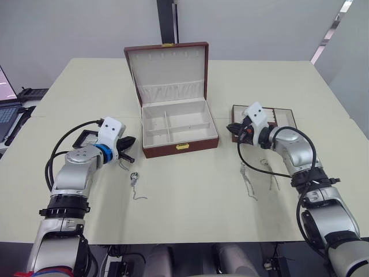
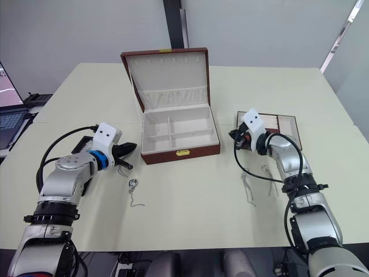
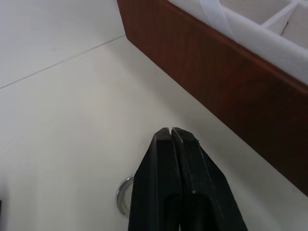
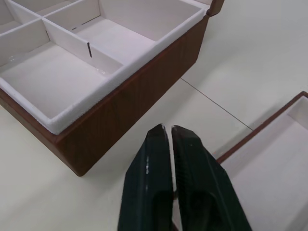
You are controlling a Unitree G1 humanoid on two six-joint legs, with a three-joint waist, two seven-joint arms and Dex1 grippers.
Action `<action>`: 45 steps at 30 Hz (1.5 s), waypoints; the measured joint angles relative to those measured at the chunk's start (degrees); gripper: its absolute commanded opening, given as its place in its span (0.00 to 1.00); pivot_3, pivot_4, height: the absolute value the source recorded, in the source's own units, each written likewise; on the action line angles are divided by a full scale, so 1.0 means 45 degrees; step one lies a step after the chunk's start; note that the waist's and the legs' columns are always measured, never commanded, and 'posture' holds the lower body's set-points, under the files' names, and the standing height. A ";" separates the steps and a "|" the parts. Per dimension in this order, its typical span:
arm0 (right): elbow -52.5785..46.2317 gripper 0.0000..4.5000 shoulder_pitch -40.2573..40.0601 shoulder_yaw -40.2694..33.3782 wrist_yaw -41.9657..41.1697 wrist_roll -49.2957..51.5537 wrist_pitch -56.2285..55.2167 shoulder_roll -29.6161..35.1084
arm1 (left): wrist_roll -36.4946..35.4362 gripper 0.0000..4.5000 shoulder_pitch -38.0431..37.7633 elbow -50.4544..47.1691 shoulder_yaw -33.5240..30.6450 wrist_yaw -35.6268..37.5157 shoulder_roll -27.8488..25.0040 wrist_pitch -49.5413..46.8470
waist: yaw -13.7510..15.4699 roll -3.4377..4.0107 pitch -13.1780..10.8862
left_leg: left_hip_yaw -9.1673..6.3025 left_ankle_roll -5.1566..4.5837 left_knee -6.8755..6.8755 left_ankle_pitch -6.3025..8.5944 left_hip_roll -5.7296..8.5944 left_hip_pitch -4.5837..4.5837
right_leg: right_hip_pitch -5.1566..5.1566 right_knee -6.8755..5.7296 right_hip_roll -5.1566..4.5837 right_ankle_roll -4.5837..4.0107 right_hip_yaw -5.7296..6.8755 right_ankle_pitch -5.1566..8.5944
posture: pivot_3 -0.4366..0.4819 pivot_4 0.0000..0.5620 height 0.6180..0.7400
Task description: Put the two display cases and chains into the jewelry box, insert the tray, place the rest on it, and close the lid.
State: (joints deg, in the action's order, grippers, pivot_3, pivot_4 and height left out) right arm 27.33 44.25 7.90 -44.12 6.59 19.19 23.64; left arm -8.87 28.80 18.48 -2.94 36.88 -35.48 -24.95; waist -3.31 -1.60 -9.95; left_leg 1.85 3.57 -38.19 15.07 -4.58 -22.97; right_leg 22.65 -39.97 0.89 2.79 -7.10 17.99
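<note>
Hovering left gripper (image 1: pixel 128 149) pinched empty, just left of jewelry box (image 1: pixel 180 146) | display case (image 1: pixel 86 138) behind it | right gripper (image 1: pixel 233 128) pinched empty, farther

Open jewelry box (image 2: pixel 180 137) mid-table, tray (image 2: pixel 282 124) to its right, chains (image 2: pixel 134 192) in front

A cream table (image 1: pixel 190 202) stood before a plain grey wall (image 1: pixel 75 29); a laptop (image 1: pixel 6 112) sat at the left edge.
</note>
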 measured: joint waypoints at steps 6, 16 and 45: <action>-0.0205 0.01 0.0002 0.0599 -0.0450 -0.0222 0.0312 -0.0537 | 0.0125 0.00 0.0006 -0.0523 0.0390 0.0069 0.0332 -0.0434 | 0.0002 0.0000 0.0000 | -0.0005 0.0007 -0.0001 -0.0004 0.0001 -0.0001 | 0.0000 -0.0005 0.0001 0.0000 0.0004 0.0000 | 0.48 0.27 1.00; -0.2736 0.01 -0.1388 0.0499 -0.1768 -0.0121 0.1449 0.0148 | 0.0230 0.00 -0.1099 -0.2507 0.0569 0.1090 -0.0041 -0.1170 | 0.0019 0.0000 0.0000 | -0.0013 0.0006 0.0019 -0.0003 0.0003 -0.0006 | 0.0003 0.0008 0.0000 -0.0006 0.0008 0.0004 | 0.48 0.27 1.00; -0.7106 0.01 -0.4335 -0.0250 -0.2062 0.0691 0.3971 0.0721 | 0.0440 0.00 -0.2051 -0.4055 0.0578 0.1449 -0.0051 -0.1858 | 0.0053 -0.0006 0.0006 | -0.0044 0.0005 0.0009 -0.0002 0.0009 0.0030 | -0.0068 0.0028 0.0005 -0.0005 0.0019 0.0009 | 0.48 0.27 1.00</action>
State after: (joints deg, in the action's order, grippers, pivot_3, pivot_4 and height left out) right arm -4.65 24.75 6.78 -53.40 9.70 37.05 26.88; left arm -6.89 19.57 0.23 -0.34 43.40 -35.71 -33.31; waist -3.07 -1.63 -9.92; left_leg 1.66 3.59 -38.14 15.06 -4.54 -22.84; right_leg 22.34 -39.84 0.91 2.77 -7.02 18.02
